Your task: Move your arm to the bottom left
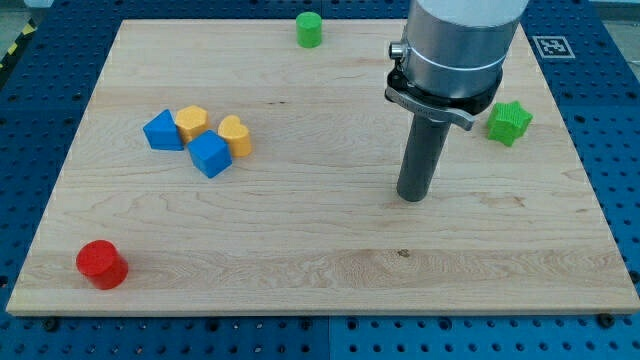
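My tip (pixel 412 197) rests on the wooden board (pixel 320 270), right of centre, with no block touching it. A red cylinder (pixel 101 264) stands near the board's bottom left corner, far from the tip. A cluster at the view's left holds a blue block (pixel 163 131), an orange block (pixel 192 123), a blue cube (pixel 210 154) and an orange heart-like block (pixel 235 135). A green cylinder (pixel 309 29) sits at the top edge. A green star-shaped block (pixel 509 122) lies to the right of the rod.
The board lies on a blue perforated table (pixel 40 150). A fiducial marker (pixel 552 46) sits off the board's top right corner. The arm's grey body (pixel 460 45) hangs over the board's upper right part.
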Available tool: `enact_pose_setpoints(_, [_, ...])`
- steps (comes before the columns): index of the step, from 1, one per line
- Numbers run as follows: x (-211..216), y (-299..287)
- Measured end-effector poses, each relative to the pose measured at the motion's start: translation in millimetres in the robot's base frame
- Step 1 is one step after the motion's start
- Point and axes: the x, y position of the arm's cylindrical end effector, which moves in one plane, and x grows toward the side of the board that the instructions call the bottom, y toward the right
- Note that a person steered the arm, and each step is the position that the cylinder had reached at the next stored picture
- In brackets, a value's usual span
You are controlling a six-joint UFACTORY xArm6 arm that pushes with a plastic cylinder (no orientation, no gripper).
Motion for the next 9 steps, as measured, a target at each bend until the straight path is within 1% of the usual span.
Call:
enact_pose_setpoints(2, [1, 0])
enact_pose_setpoints(3, [11, -4])
enact_pose_setpoints(4, [28, -44])
enact_pose_setpoints(5, [34, -122])
enact_pose_setpoints(7, [34, -328])
enact_pose_setpoints(8, [36, -399])
enact_pose_setpoints(9, [47, -399])
